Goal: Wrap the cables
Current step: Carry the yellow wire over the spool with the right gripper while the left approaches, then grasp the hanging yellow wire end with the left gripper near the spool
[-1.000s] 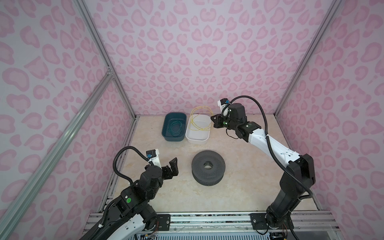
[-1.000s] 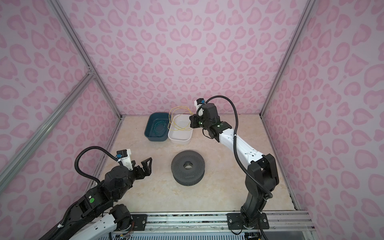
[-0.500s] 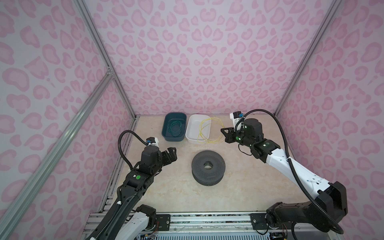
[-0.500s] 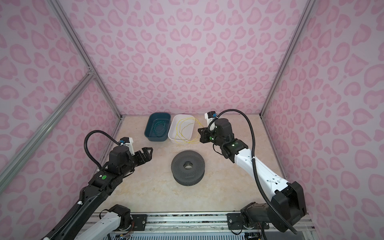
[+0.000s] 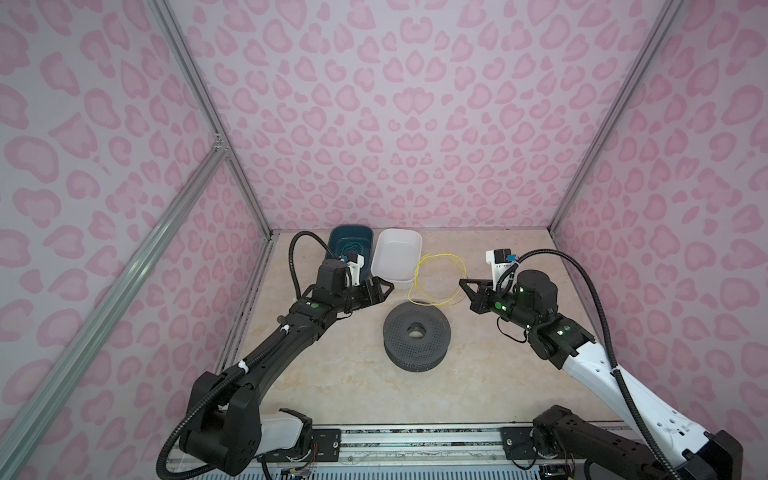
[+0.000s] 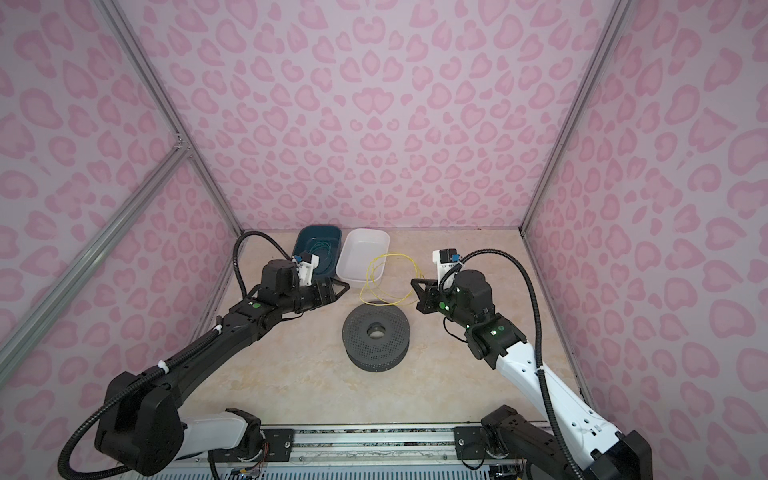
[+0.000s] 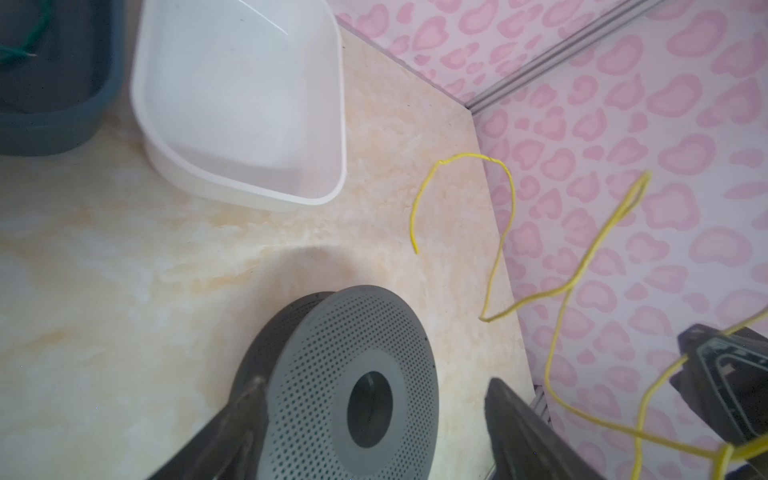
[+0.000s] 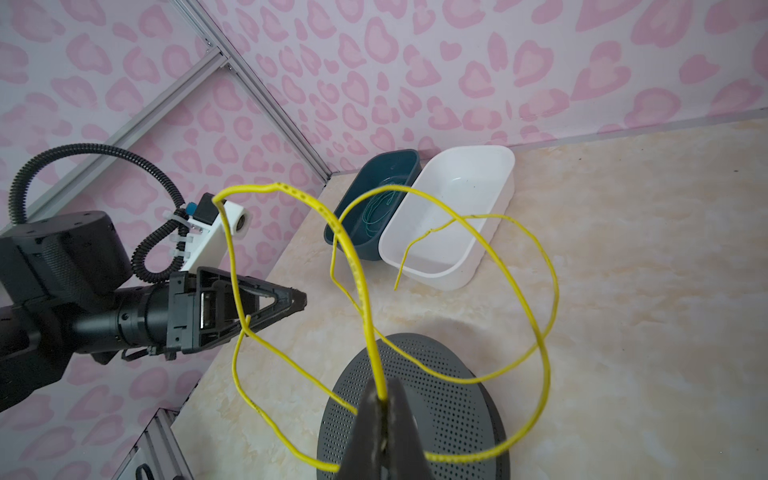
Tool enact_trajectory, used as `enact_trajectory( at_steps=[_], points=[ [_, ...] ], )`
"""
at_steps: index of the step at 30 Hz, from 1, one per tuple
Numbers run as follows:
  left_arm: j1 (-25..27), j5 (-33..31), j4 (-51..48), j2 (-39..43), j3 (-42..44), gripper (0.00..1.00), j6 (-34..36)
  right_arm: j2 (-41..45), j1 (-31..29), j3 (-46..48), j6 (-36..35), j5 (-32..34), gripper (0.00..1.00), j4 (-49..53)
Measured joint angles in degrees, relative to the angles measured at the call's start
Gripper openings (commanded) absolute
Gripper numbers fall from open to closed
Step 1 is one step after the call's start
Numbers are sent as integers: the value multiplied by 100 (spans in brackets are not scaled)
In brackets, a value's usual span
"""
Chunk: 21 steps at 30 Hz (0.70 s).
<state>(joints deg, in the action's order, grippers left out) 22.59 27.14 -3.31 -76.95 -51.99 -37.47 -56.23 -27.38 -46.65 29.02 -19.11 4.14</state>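
The cable, a thin yellow wire [image 5: 432,256] [image 6: 390,254] [image 8: 360,291], hangs in loose loops above the table between the white bin and the grey perforated spool [image 5: 417,336] [image 6: 376,336]. My right gripper [image 5: 461,281] [image 8: 382,388] is shut on one strand of it, just right of and behind the spool. One free end of the wire [image 7: 514,195] curls in the air. My left gripper [image 5: 386,286] [image 7: 376,384] is open and holds nothing. It hovers to the left of and behind the spool [image 7: 316,374], pointing at the loops without touching them.
A white bin [image 5: 397,257] and a dark blue bin [image 5: 349,245] stand side by side at the back; the blue one holds a green wire coil. Pink patterned walls with metal rails close in the table on three sides.
My right gripper has carried the yellow cable from above the white bin forward and right to the spool. My left arm has reached forward toward the spool, its jaws narrowing slightly.
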Motion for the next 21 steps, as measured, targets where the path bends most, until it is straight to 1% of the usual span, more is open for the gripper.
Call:
enact_trajectory(
  at_steps=[5, 10, 13, 21],
  points=[
    [297, 181, 380, -487, -52, 82, -37, 295, -7, 212, 256, -66, 0, -92],
    [315, 256, 745, -765, -68, 78, -216, 393, -61, 212, 463, -192, 0, -146],
    [319, 400, 1016, -879, -72, 73, -374, 435, -160, 243, 514, -238, 0, -173],
    [330, 629, 1517, -1008, -42, 71, -605, 409, -461, 295, 752, -295, 0, -380]
  ],
)
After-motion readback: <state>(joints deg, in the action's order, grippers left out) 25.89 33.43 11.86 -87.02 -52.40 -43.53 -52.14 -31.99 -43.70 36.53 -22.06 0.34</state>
